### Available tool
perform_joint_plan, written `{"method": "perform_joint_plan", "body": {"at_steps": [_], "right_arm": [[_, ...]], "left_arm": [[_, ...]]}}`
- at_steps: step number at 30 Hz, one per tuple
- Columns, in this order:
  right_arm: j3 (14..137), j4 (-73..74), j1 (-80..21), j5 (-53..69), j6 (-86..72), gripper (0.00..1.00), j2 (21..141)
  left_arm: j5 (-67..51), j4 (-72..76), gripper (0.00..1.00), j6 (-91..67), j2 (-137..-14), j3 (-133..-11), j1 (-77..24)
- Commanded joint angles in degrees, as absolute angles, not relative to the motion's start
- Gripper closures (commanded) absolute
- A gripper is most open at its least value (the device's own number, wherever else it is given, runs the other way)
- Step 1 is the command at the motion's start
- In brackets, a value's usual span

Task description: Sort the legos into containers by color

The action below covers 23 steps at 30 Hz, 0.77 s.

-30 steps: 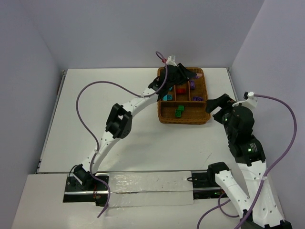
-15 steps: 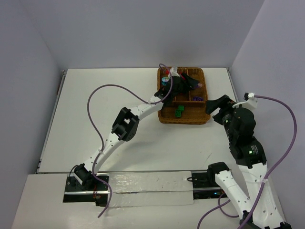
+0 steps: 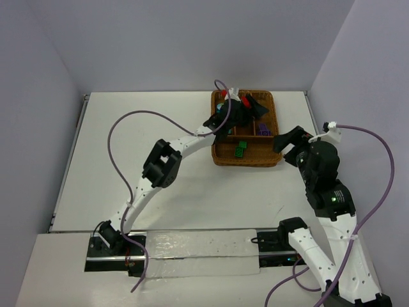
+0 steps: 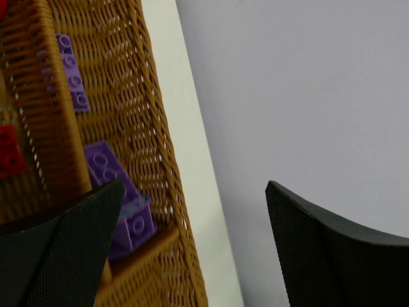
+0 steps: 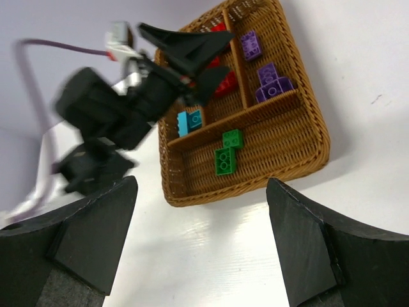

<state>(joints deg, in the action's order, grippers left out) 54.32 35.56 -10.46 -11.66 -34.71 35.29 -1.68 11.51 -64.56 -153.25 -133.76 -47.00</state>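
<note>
Sorting is judged near-complete: no loose brick is seen on the table [image 3: 160, 141]. All visible legos are held in the wicker tray [image 5: 255, 176], at the table's far right. Left gripper [image 4: 193, 185] is positioned over the tray's narrow slots, fingers spread wide, nothing between them. Right gripper [image 5: 201, 182] is hovered near the tray's near right corner, likewise spread wide and empty. Two green bricks [image 5: 227, 153] are seen in the wide slot. Purple bricks [image 5: 271, 83] are in the right narrow slot, red bricks [image 5: 227, 83] in the middle one, teal bricks [image 5: 190, 121] in the left one. Step in hand is judged post-release. Next: left arm to be lifted clear without the partitions being clipped, and the slots hidden under it checked.
</note>
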Motion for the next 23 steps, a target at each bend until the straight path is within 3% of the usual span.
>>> {"method": "perform_joint_plan", "body": {"at_steps": [1, 5, 17, 23], "right_arm": [[57.03, 37.23, -10.37, -13.57, -32.48, 0.10, 35.86], [58.46, 39.02, -10.37, -16.85, -31.57, 0.00, 35.65], [56.84, 40.74, -10.37, -21.10, -32.10, 0.00, 40.40], [54.94, 39.80, -10.37, -20.40, -32.98, 0.00, 41.08]], "left_arm": [[-3.95, 12.86, 0.01, -53.70, -133.46, -125.21, -47.72], [2.19, 0.53, 0.01, -44.07, -116.81, -113.50, -47.53], [27.18, -23.16, 0.01, -34.37, -81.76, -83.93, -46.73], [31.01, -27.89, 0.01, -34.87, -71.03, -75.65, -46.55]]}}
